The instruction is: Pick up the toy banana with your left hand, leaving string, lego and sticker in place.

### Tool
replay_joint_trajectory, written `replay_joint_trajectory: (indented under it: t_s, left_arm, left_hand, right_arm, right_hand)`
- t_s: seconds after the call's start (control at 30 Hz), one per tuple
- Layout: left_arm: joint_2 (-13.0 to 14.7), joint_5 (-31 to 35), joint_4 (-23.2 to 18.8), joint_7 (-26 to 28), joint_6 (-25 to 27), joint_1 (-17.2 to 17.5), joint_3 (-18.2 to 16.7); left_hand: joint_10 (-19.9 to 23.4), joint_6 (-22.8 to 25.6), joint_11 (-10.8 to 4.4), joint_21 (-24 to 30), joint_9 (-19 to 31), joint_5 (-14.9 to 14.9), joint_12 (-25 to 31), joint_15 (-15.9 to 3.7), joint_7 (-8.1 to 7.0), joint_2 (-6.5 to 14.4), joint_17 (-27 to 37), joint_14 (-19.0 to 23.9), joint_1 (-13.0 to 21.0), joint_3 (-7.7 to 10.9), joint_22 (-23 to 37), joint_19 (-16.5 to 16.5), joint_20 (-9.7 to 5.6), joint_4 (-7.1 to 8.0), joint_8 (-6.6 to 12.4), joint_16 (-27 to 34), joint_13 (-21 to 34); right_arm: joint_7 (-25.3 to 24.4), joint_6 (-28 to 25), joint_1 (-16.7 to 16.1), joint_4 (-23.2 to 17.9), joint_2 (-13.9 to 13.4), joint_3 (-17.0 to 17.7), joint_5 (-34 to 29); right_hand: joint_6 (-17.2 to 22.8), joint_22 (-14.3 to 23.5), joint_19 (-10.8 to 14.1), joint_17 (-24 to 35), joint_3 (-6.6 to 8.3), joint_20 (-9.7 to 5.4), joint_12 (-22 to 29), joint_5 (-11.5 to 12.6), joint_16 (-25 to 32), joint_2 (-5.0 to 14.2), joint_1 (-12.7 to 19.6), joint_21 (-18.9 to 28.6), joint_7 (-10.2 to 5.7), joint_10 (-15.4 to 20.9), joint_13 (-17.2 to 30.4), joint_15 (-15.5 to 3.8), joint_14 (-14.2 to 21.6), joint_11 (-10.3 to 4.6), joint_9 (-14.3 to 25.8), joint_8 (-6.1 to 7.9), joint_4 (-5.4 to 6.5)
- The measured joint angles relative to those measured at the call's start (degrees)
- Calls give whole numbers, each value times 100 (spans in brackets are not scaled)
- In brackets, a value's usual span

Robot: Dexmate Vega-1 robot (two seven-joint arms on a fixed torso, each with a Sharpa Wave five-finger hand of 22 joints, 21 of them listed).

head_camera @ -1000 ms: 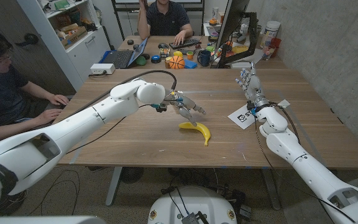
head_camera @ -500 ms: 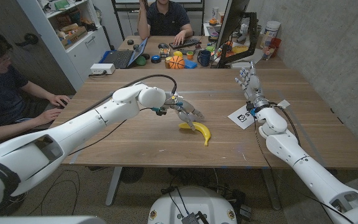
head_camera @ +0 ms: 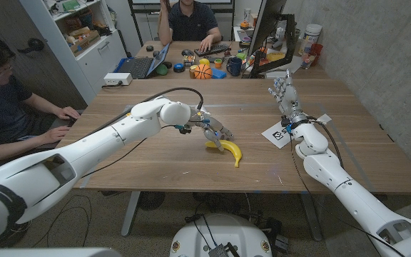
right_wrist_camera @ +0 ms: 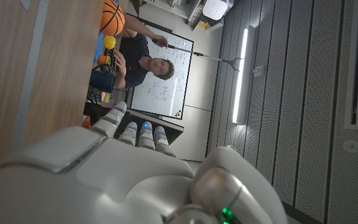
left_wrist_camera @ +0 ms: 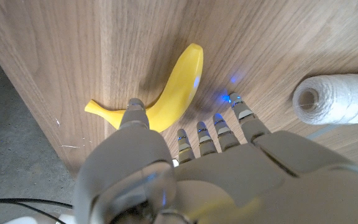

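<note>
Now my left hand (head_camera: 212, 131) hovers just over the toy banana (head_camera: 227, 149), which lies on the wooden table (head_camera: 155, 160) a little below the middle of the head view. In the left wrist view I see my fingers (left_wrist_camera: 219, 127) spread apart above the fruit, with the thumb on one side of its curved body and the other fingers on the opposite side. Nothing is held yet, so this hand is open and empty. I cannot tell if the thumb tip already touches the yellow surface or only stands just above it.

I judge the step in hand to be the last part of the reach, just before the grasp. The next move calls for lowering the hand a little more and closing the fingers around the middle of the banana, then lifting it straight up.

A spool of white string (left_wrist_camera: 337, 98) lies near my fingertips in the wrist view, so I must close without sweeping toward it.

My right hand (head_camera: 285, 95) stands upright in the upper right of the head view, fingers apart and holding nothing, near a white sticker (head_camera: 277, 134) on the table.
</note>
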Motion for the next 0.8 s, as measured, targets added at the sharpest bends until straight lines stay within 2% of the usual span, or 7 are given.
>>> replay_joint_trajectory:
  t_s: [0.27, 0.53, 0.6, 0.8]
  left_arm:
    - [-38, 35, 57, 105, -45, -8, 20]
    - [-44, 61, 65, 266, -116, 26, 15]
    - [-44, 66, 69, 333, -143, 44, -7]
    - [-44, 69, 77, 498, -224, 82, -51]
  left_hand:
    - [184, 371, -183, 1, 27, 0, 74, -86, -88, 61, 0, 125, 131, 83, 2, 127, -52, 21, 143, 0, 0]
    - [680, 1475, -519, 0, 159, 0, 223, -276, -123, 94, 0, 435, 432, 249, -2, 256, -122, 0, 582, 0, 0]
    - [833, 1857, -628, 0, 218, 0, 253, -317, -129, 92, 0, 544, 558, 318, -2, 322, -140, 5, 747, 0, 0]
    - [1180, 2545, -723, 41, 324, -2, 294, -327, -129, 100, 0, 746, 684, 404, -2, 426, -165, 14, 1035, 0, 0]
  right_arm:
    - [43, 76, -10, -3, 9, 9, 1]
    - [84, 125, -11, 20, 20, 26, 27]
    - [94, 135, -11, 29, 22, 29, 37]
    - [129, 167, -10, 54, 28, 41, 56]
  right_hand:
    - [0, 0, 0, 0, 0, 0, 0, 0, 0, 0, 0, 0, 0, 0, 0, 0, 0, 0, 0, 0, 0]
    - [0, 0, 0, 0, 0, 0, 0, 0, 0, 0, 0, 0, 0, 0, 0, 0, 0, 0, 0, 0, 0]
    - [0, 0, 0, 0, 0, 0, 0, 0, 0, 0, 0, 0, 0, 0, 0, 0, 0, 0, 0, 0, 0]
    - [0, 0, 0, 0, 0, 0, 0, 0, 0, 0, 0, 0, 0, 0, 0, 0, 0, 0, 0, 0, 0]
